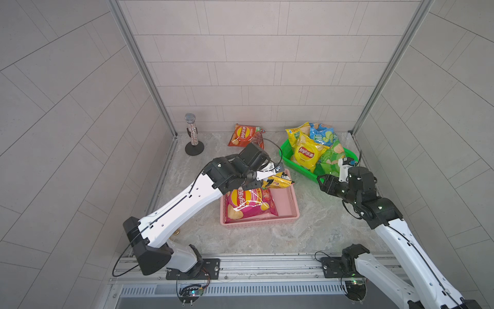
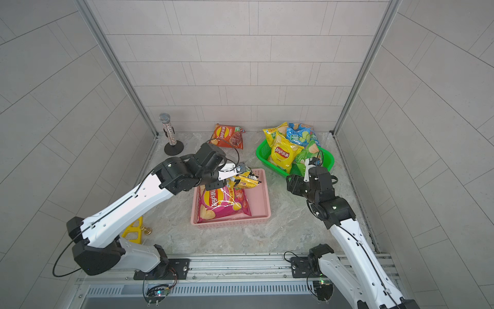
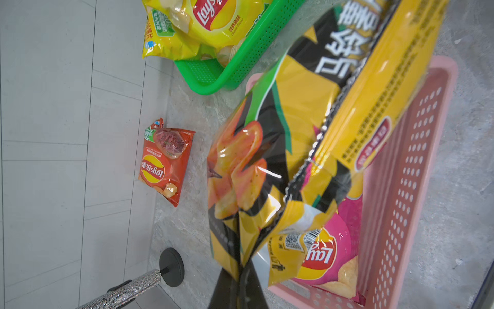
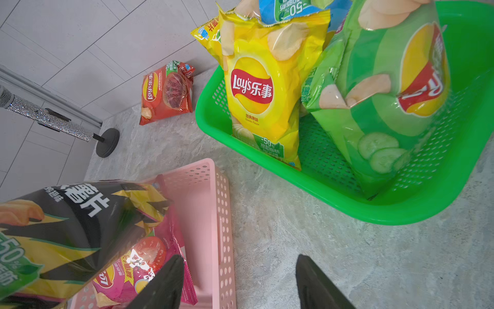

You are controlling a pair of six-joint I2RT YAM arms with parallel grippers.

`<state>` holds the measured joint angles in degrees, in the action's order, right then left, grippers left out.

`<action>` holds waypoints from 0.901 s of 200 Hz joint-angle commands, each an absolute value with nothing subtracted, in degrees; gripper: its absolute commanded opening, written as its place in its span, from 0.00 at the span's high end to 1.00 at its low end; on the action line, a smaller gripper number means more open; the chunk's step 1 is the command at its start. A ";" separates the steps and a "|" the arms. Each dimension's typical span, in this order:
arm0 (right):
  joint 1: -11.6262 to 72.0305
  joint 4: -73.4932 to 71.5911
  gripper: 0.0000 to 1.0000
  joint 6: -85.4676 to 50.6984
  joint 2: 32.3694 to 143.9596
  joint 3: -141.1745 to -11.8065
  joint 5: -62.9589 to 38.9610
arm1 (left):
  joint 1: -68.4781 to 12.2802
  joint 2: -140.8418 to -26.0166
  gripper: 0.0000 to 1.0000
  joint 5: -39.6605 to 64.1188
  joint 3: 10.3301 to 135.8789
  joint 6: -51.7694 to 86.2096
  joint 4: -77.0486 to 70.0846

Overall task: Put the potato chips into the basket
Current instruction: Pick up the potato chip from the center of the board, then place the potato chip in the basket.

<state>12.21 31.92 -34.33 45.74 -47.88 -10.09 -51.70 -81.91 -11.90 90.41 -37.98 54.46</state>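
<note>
Left gripper (image 1: 264, 183) clamps black-yellow bag (image 1: 279, 182), "-50%" printed, over pink basket (image 1: 290, 203) holding magenta Lay's bag (image 1: 248, 203). Right gripper (image 4: 238, 256) spread apart, empty. Yellow Lay's bag (image 1: 307, 155) in green basket (image 1: 298, 166), far right corner of table (image 1: 307, 235).

Tabletop (image 1: 307, 227): pink basket (image 1: 256, 223), green basket (image 1: 286, 153), microphone (image 1: 191, 131)

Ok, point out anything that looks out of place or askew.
The orange-red bag lies alone by the back wall, outside the green basket and the pink basket. The left gripper holds a black-and-yellow bag above the pink one. A glittery microphone stands in the far corner. Nothing looks spilled or torn.
</note>
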 commanded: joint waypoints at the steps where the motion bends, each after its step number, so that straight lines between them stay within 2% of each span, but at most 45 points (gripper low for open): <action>1: 11.87 33.29 0.29 -33.49 44.99 -48.42 -9.06 | -55.60 -82.60 1.00 -20.38 85.90 -39.68 47.19; 59: 11.61 33.53 0.29 -33.40 44.96 -48.68 -9.06 | -61.62 -86.97 1.00 -35.96 75.90 -45.75 33.01; 119: 11.43 33.57 0.29 -33.32 45.18 -48.78 -9.10 | -66.01 -87.28 1.00 -43.94 71.11 -55.40 19.93; 180: 10.99 33.66 0.28 -32.96 45.52 -49.20 -9.29 | -68.13 -86.11 1.00 -45.14 70.91 -57.87 17.12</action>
<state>11.44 32.86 -33.67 45.65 -47.88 -10.02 -67.33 -87.44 -43.00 71.53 -56.27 20.93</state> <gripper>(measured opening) 0.720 0.063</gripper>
